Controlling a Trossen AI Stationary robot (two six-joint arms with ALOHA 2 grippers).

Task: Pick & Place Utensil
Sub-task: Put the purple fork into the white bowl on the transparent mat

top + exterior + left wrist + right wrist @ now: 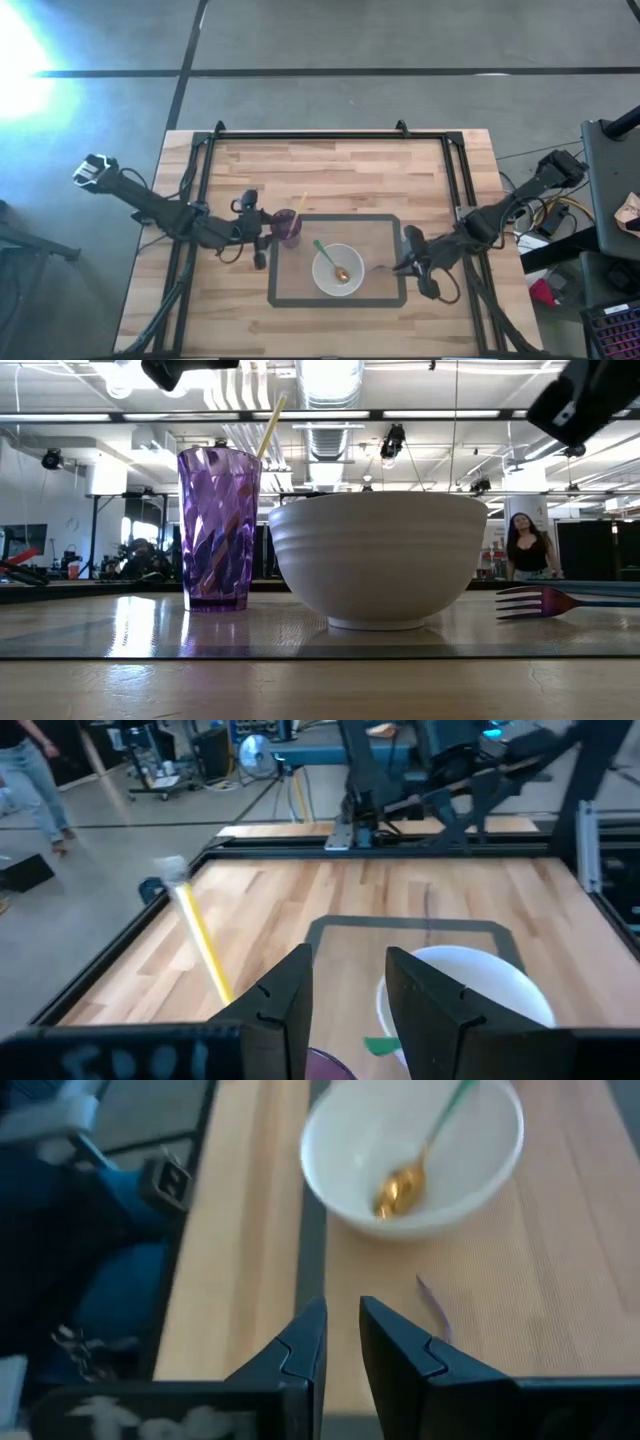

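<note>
A white bowl [338,268] stands on a dark-bordered mat [385,218]. A spoon with a green handle and gold head [335,265] lies in it. A purple cup [290,228] with a yellow straw [299,204] stands at the mat's far left corner. A purple fork [560,600] lies flat on the mat right of the bowl [410,1150], its tines [435,1305] toward the bowl. My left gripper [350,1010] is open, hovering just left of and above the cup. My right gripper [342,1345] hovers above the fork's handle end with only a narrow gap, nothing in it.
A black metal frame [330,135] runs round the wooden table. Bare wood lies on the far half [340,170] and along the near edge. Beyond the table there are room fixtures and a person [525,545] far off.
</note>
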